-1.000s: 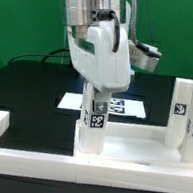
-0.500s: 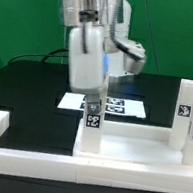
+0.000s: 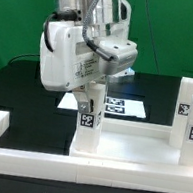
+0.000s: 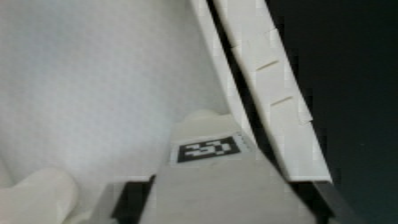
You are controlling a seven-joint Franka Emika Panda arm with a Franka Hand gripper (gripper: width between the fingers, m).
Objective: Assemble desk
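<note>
Exterior view: arm (image 3: 76,56) has swung round over the last second. Wrist housing that faced the camera is now turned toward the exterior view's left, and the whole head has shifted that way. The leg (image 3: 87,123) under it has not moved off its spot: same corner of the top (image 3: 126,150), upright, tag facing the camera. Reads as a twist about the leg's axis, so my guess is the leg is being screwed into its corner socket, not carried.

Two more legs (image 3: 191,115) stand seated at the exterior view's right end of the top. So at least three legs are in place or going in, and the desk sits upside down on the black table (image 3: 24,93). Fence (image 3: 19,158) runs along the front, and the top is pushed up near it. Marker board (image 3: 123,107) lies flat behind, partly hidden by the arm.

Tool (image 3: 91,92): fingers come down onto the head of the leg, partway closed. They look clamped on the leg, though the contact itself is hidden behind the housing from this angle.

Wrist view: looking straight down the leg (image 4: 222,185), a tag (image 4: 208,150) showing on it near the fingers. White surface of the top (image 4: 89,100) fills one side, its raised rim (image 4: 267,80) running diagonally, dark table beyond it. Dark finger edges show at both sides of the leg, close against it, which fits a partway-closed grip on it.
</note>
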